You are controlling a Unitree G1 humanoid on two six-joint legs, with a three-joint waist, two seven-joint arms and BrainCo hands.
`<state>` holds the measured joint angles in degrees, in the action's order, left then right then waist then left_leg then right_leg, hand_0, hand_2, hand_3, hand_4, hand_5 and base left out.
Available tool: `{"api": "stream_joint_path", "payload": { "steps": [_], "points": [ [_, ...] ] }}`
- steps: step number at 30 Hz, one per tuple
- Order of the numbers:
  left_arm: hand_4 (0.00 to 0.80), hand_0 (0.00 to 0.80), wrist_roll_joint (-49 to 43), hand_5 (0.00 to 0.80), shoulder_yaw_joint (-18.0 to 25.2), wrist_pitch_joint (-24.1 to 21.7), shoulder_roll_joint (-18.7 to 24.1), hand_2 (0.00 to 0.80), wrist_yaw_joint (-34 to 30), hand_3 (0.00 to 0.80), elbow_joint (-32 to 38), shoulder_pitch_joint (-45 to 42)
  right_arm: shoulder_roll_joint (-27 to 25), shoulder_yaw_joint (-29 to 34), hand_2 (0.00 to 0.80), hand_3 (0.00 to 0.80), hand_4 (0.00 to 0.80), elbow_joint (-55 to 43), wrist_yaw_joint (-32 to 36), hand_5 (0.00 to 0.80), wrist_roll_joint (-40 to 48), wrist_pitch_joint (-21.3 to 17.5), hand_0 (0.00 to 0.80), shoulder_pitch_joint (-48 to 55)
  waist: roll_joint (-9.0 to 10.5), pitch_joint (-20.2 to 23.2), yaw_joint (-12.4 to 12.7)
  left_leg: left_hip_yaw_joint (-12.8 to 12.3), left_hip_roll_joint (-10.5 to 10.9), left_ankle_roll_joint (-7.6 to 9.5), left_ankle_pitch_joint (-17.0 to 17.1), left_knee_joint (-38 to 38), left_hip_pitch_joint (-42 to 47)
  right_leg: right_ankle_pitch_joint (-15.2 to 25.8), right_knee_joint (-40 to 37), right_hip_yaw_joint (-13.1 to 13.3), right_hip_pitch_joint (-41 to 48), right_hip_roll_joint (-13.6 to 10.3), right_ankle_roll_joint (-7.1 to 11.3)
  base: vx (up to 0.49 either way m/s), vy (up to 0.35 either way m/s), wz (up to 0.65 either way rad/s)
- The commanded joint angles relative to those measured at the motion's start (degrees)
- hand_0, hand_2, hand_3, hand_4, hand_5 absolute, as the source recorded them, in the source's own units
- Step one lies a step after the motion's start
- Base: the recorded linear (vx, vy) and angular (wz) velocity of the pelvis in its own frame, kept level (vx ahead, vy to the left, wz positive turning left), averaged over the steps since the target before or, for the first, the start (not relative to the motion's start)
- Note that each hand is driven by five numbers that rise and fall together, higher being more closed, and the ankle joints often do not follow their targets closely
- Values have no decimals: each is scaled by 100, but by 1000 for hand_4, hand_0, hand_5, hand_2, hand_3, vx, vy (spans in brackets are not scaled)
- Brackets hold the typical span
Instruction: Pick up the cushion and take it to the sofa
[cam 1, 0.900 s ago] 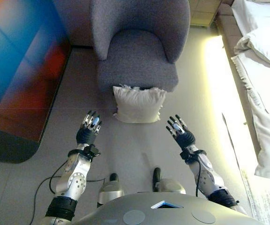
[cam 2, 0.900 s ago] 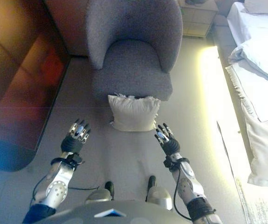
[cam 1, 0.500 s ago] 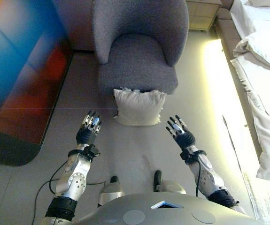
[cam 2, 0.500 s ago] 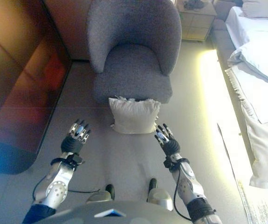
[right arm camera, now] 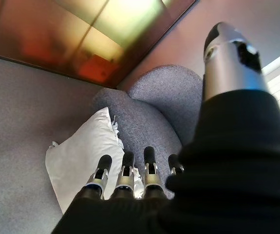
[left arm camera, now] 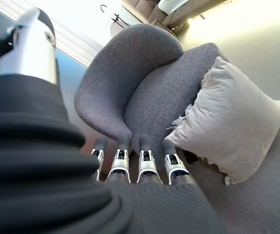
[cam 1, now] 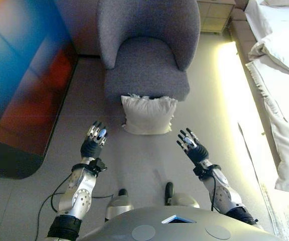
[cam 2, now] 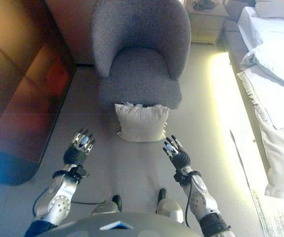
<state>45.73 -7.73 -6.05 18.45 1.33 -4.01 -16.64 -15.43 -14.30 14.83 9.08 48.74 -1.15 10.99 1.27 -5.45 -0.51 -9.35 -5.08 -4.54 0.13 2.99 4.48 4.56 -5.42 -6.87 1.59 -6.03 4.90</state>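
A cream cushion (cam 1: 149, 115) with frayed edges leans upright against the front of a grey armchair (cam 1: 147, 60), standing on the grey carpet; it also shows as the cushion (left arm camera: 233, 126) and the cushion (right arm camera: 84, 152) in the wrist views. My left hand (cam 1: 94, 142) hovers open to the cushion's lower left, fingers straight and holding nothing. My right hand (cam 1: 193, 148) hovers open to its lower right, also apart from it. Neither hand touches the cushion.
A dark glossy panel (cam 1: 21, 75) runs along the left. A bed with white linen (cam 1: 280, 65) lies on the right, with a lit strip of floor (cam 1: 232, 85) beside it. A small cabinet (cam 1: 217, 15) stands behind the armchair.
Both hands have stayed almost where they were; the view shifted a bit. The cushion stays leaning on the armchair.
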Motion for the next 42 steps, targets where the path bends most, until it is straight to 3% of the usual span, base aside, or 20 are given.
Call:
{"api": "stream_joint_path", "payload": {
  "steps": [1,4,6,10,14,16,19,20,22,25,27,29,33,37,39,42],
  "points": [
    [0,0,-4,0,124,-355,113,0,-41,0,470,84,-120,121,0,0,0,-644,183,0,-75,-76,0,-69,95,-78,56,293,-450,-211,-42,-748,-669,-430,273,21,28,-30,127,-31,-37,0],
    [0,0,168,0,139,-350,25,0,-110,0,404,30,-218,87,0,0,0,-614,261,0,-81,-40,0,-128,136,-177,56,402,-436,-302,37,-1539,-985,-369,282,96,30,6,59,-8,11,-5],
    [0,0,192,0,140,-358,-1,0,-138,0,370,7,-254,83,0,0,0,-594,266,0,-85,-50,0,-112,136,-185,46,351,-339,-257,6,-1549,-1016,-351,275,71,52,-24,89,41,106,-8],
    [0,0,144,0,191,-430,-50,0,-80,0,251,-5,-146,103,0,0,0,-629,266,0,-58,-16,0,-65,69,-107,-85,74,-130,2,-212,-848,-601,-436,607,108,-96,-219,278,64,216,-19],
    [0,0,43,0,266,-520,10,0,-22,0,185,122,63,158,0,0,0,-601,295,0,-218,-38,0,15,38,-99,-166,6,-15,164,-289,-745,-510,-605,1222,116,-251,-420,426,41,185,-4],
    [0,0,51,0,284,-544,82,0,-5,0,100,280,165,123,0,0,0,-536,238,0,-278,-160,0,-37,45,-140,-166,92,120,327,-371,-806,-592,-579,1864,206,-430,-546,495,18,212,12],
    [0,0,-16,0,296,-491,154,0,-13,0,-88,443,284,98,0,0,0,-448,109,0,-262,-364,0,-96,4,-183,-137,163,300,558,-493,-905,-670,-323,3158,238,-806,-672,446,37,240,18],
    [0,0,-85,0,291,-436,150,0,32,0,-161,479,328,80,0,0,0,-467,-6,0,-213,-426,0,-76,-76,-239,-163,187,309,615,-556,-931,-632,-144,4007,336,-1142,-703,375,66,223,17],
    [0,0,-139,0,305,-401,160,0,-109,0,-232,514,330,103,0,0,0,-442,-163,0,-128,-449,0,-31,-119,-312,-215,307,338,632,-638,-1039,-576,15,4533,578,-1491,-589,238,116,165,26],
    [0,0,-175,0,385,-274,202,0,-52,0,-105,482,353,255,0,0,0,-260,-98,0,-50,-466,0,55,-8,-291,-266,545,542,646,-765,-1111,-475,113,3788,699,-1469,-432,254,208,-1,41],
    [0,0,-85,0,507,-240,202,0,-21,0,-67,418,355,344,0,0,0,-313,-92,0,-25,-429,0,151,186,-277,-336,567,718,598,-944,-1215,-369,276,2486,724,-1367,-585,375,322,-120,28],
    [0,0,-43,0,548,-249,243,0,-4,0,71,337,303,386,0,0,0,-459,-71,0,57,-393,0,226,322,-283,-459,614,803,587,-1167,-1304,-287,335,1313,955,-1328,-528,552,342,-138,8],
    [0,0,-29,0,452,-230,307,0,-181,0,172,258,220,392,0,0,0,-449,-177,0,197,-370,0,130,423,-273,-585,722,934,622,-1442,-1324,-79,993,218,1057,-1580,-443,753,372,-78,33],
    [0,0,-51,0,404,-141,272,0,-319,0,241,155,251,470,0,0,0,-274,-48,0,210,-328,0,69,464,-337,-576,795,950,695,-1683,-1394,265,1096,475,654,-1904,-399,729,432,-82,41],
    [0,0,15,0,395,-137,212,0,-296,0,265,104,261,518,0,0,0,-212,95,0,135,-302,0,106,444,-298,-608,772,971,763,-1757,-1409,336,924,606,545,-1891,-352,697,432,-78,8],
    [0,0,61,0,368,-93,129,0,-223,0,378,-45,233,436,0,0,0,-355,15,0,64,-231,0,147,359,-188,-632,539,798,637,-1680,-1508,540,843,955,267,-1883,-360,589,463,-115,-9]
  ]
}}
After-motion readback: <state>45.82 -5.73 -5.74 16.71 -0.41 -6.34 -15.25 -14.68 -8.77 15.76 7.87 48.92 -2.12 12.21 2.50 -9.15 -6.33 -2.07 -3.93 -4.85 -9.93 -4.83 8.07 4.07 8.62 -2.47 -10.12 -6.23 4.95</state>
